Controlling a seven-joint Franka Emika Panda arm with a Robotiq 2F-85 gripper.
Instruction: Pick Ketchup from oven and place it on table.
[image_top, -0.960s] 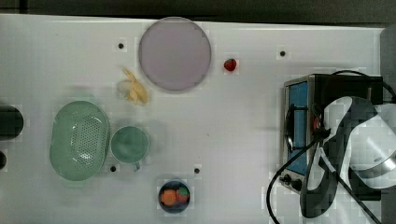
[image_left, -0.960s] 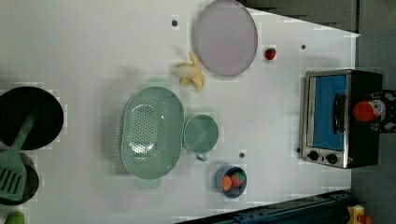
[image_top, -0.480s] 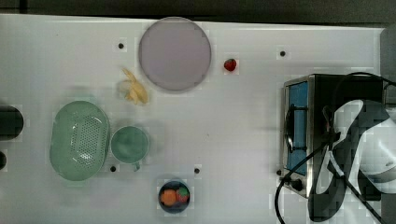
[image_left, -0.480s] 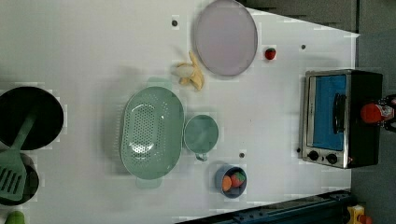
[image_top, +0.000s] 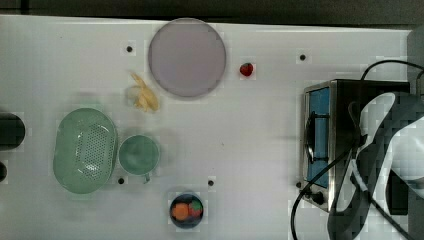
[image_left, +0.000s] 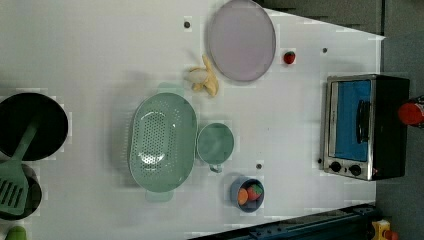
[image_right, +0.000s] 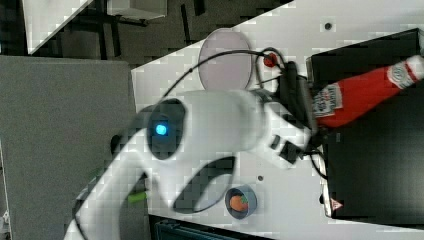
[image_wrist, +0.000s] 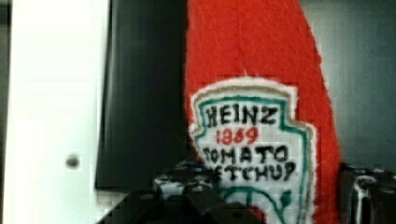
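White table (image_top: 250, 150) spans the whole scene. Panda arm (image_right: 220, 125) reaches over the oven (image_left: 390, 125), which sits at the top view's right edge with its door shut and blue glass facing the top view's left. Green colander (image_top: 85, 150) is at the top view's left, with a lilac plate (image_top: 186, 57) at the far edge. Green cup (image_top: 139, 155) is just beside the colander. Ketchup (image_right: 365, 90) is over the oven's black top, cap pointing away from the arm; can't tell if its base touches the top. Gripper (image_wrist: 271, 200) is clamped on the Ketchup's lower body, one finger on each side of the label. Small bowl (image_top: 186, 211) of toy fruit is at the near edge, peeled banana (image_top: 142, 95) near the plate, strawberry (image_top: 246, 69) between plate and oven.
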